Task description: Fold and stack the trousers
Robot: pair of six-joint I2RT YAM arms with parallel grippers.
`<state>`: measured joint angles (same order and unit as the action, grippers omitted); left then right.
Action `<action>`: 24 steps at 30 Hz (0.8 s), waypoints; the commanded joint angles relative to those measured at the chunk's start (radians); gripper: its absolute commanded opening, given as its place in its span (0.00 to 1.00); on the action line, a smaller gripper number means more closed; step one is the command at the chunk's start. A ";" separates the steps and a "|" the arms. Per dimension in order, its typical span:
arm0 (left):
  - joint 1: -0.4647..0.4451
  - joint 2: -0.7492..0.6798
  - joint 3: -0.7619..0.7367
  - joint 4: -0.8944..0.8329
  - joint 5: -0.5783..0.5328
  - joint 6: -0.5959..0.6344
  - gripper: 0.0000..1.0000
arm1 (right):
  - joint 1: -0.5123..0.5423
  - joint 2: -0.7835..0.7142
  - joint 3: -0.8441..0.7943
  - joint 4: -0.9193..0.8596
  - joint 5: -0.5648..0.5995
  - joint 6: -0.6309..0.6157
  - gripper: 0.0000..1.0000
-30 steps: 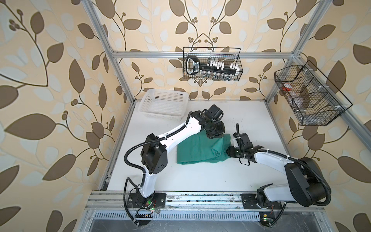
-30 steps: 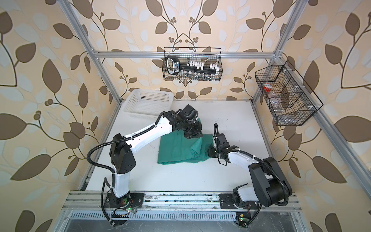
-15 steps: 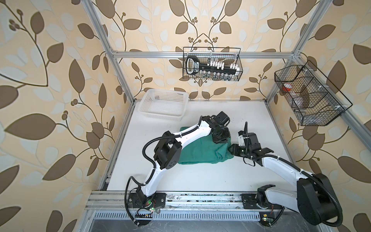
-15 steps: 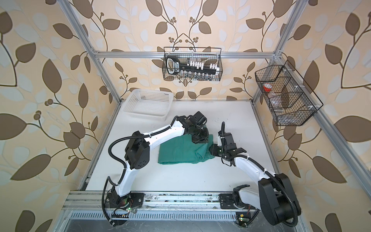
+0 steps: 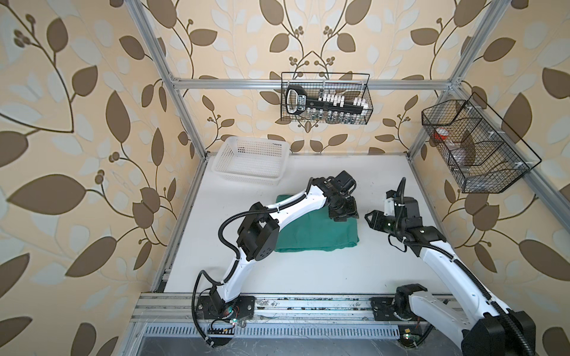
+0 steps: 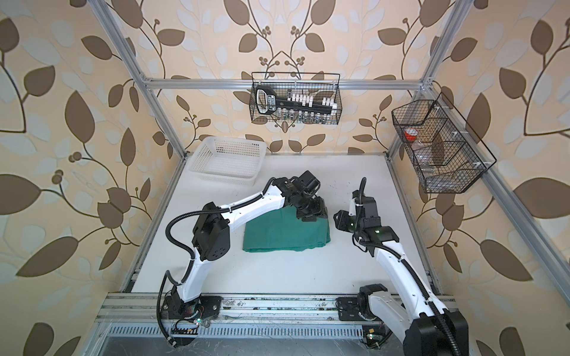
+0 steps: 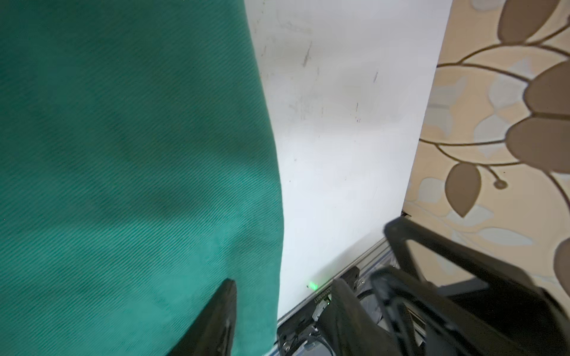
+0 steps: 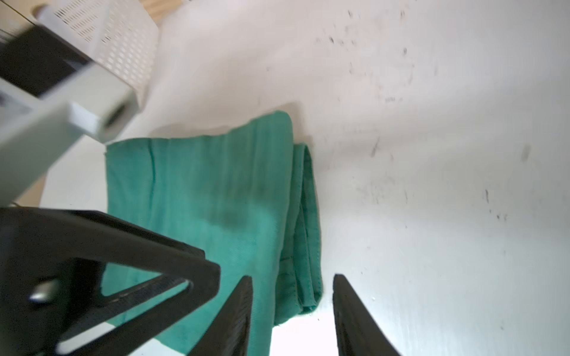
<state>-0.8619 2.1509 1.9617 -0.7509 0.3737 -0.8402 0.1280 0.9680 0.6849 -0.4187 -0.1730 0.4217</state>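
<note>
The teal-green trousers [image 5: 320, 234] [image 6: 283, 231] lie folded into a flat rectangle in the middle of the white table. My left gripper [image 5: 342, 212] [image 6: 311, 212] hovers over their far right corner. In the left wrist view it [image 7: 283, 282] is open, with one finger over the cloth [image 7: 123, 154] and the other past its edge. My right gripper [image 5: 370, 217] [image 6: 336, 218] is open, just right of the trousers and not touching them. In the right wrist view, the layered folded edge [image 8: 303, 215] shows beyond the empty gap of that gripper [image 8: 291, 277].
A white perforated basket [image 5: 246, 178] [image 6: 222, 178] [image 8: 123, 40] stands at the back left of the table, behind the trousers. A black wire rack [image 5: 327, 101] hangs on the back wall and another [image 5: 475, 148] on the right wall. Bare table lies in front of the trousers.
My left gripper has opened and let go of the cloth at the far right corner. The right gripper has pulled back to the right, off the trousers' edge.
</note>
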 commanded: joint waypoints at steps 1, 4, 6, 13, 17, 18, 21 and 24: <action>0.043 -0.183 -0.068 -0.074 -0.087 0.087 0.54 | 0.035 -0.008 0.025 -0.024 -0.113 -0.002 0.41; 0.111 -0.253 -0.166 -0.118 -0.154 0.137 0.54 | 0.150 0.013 0.003 0.051 -0.121 0.043 0.39; 0.158 -0.294 -0.235 -0.138 -0.224 0.172 0.57 | 0.228 0.056 -0.015 0.103 -0.095 0.063 0.38; 0.282 -0.349 -0.464 -0.055 -0.220 0.200 0.57 | 0.283 0.199 -0.104 0.171 0.013 0.054 0.36; 0.325 -0.341 -0.540 -0.007 -0.235 0.238 0.61 | 0.267 0.265 -0.182 0.197 0.063 0.061 0.36; 0.333 -0.329 -0.549 -0.001 -0.229 0.246 0.62 | 0.264 0.276 -0.198 0.202 0.077 0.067 0.36; 0.358 -0.288 -0.572 0.014 -0.229 0.261 0.62 | 0.262 0.304 -0.215 0.187 0.133 0.068 0.37; 0.383 -0.259 -0.587 0.033 -0.244 0.269 0.62 | 0.262 0.288 -0.212 0.161 0.171 0.056 0.39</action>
<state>-0.5014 1.8702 1.3911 -0.7444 0.1646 -0.6075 0.3965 1.2461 0.5018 -0.1974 -0.1040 0.4793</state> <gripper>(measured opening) 0.615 0.380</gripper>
